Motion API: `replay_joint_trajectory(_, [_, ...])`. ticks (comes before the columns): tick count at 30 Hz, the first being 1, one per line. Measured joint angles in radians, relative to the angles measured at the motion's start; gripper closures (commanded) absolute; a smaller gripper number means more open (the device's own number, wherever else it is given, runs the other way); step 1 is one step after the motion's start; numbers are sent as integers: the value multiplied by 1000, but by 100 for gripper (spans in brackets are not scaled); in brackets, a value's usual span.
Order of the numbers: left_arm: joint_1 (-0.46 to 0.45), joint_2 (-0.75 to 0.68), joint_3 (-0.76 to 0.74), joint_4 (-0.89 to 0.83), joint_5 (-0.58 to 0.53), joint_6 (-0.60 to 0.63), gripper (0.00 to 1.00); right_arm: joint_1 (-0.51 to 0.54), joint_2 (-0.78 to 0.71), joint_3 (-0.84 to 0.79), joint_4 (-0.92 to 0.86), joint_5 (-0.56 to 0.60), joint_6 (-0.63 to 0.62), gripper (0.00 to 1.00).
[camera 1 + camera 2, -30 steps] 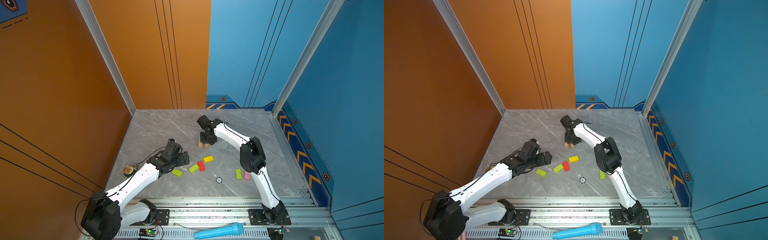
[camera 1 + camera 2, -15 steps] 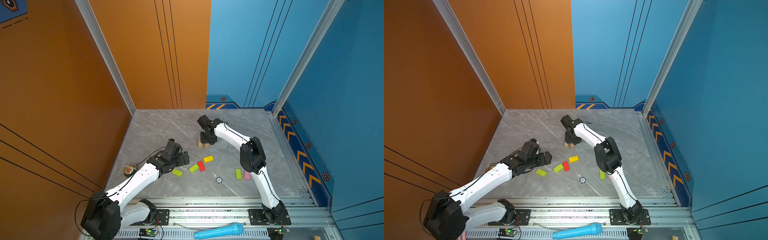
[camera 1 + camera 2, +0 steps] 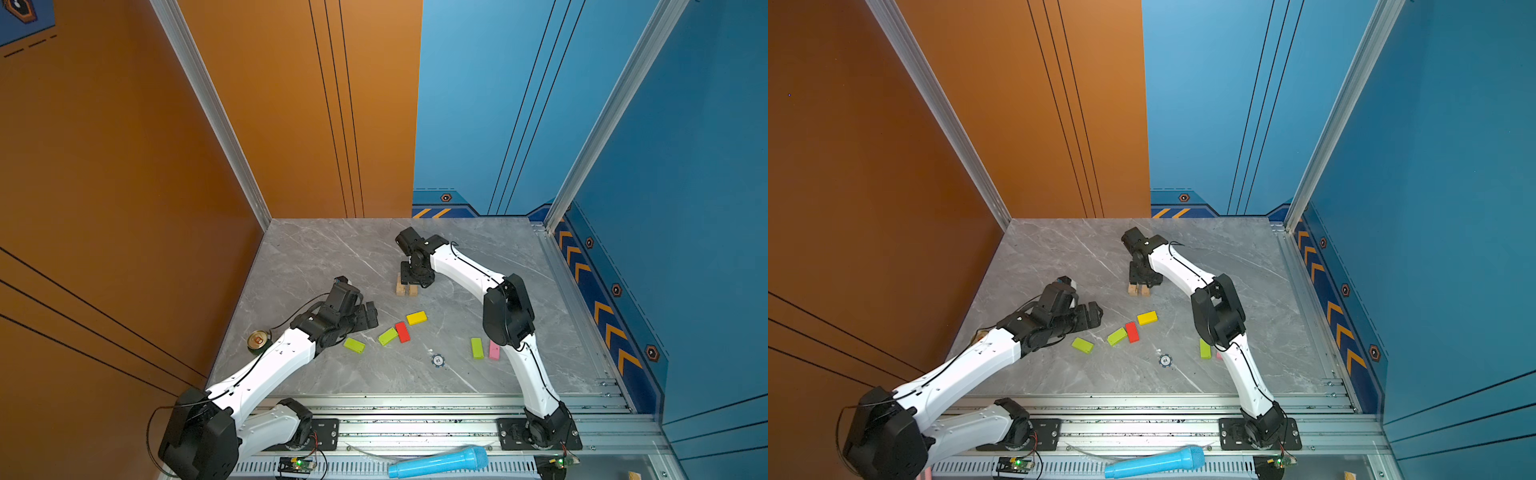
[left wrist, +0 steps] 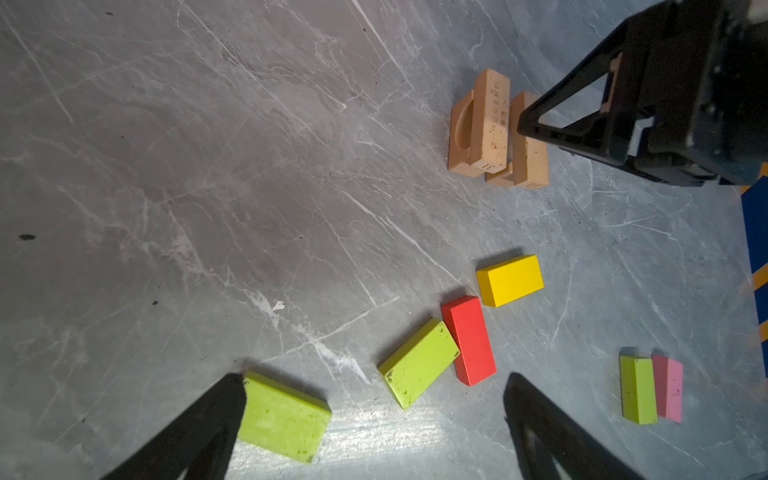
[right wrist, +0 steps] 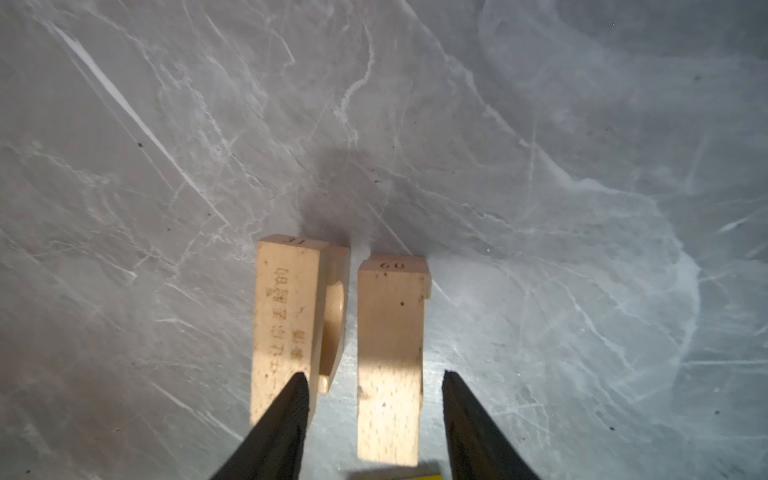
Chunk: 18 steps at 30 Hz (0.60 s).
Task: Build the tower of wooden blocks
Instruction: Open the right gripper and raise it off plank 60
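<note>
Right gripper (image 5: 374, 373) stood parted astride one tan block (image 5: 390, 332), apparently not touching; left gripper (image 4: 374, 375), wide open, was nearest the lime block (image 4: 282, 415).

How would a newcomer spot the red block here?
On the grey marble tabletop, look near the middle. The small red wooden brick lies between a lime green brick and a yellow brick; it is the only red piece.

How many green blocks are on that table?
3 green blocks: one by the left gripper, one touching the red block, one beside the pink block. None seems hidden.
</note>
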<state>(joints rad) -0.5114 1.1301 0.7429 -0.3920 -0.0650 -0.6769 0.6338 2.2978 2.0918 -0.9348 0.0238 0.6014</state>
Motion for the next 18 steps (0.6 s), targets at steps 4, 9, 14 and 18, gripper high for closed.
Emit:
replay_joint_trajectory(4, [0, -21, 0, 0, 0, 0, 1, 3, -51, 0, 1, 8, 5, 21])
replay_joint_trajectory(9, [0, -57, 0, 0, 0, 0, 2, 15, -84, 0, 0, 33, 17, 0])
replay_joint_trajectory(14, [0, -86, -8, 0, 0, 0, 2, 32, -80, 1, -10, 40, 37, 0])
replay_joint_trajectory(18, [0, -102, -28, -1, 0, 0, 2, 40, -42, 36, -20, 39, 58, 0])
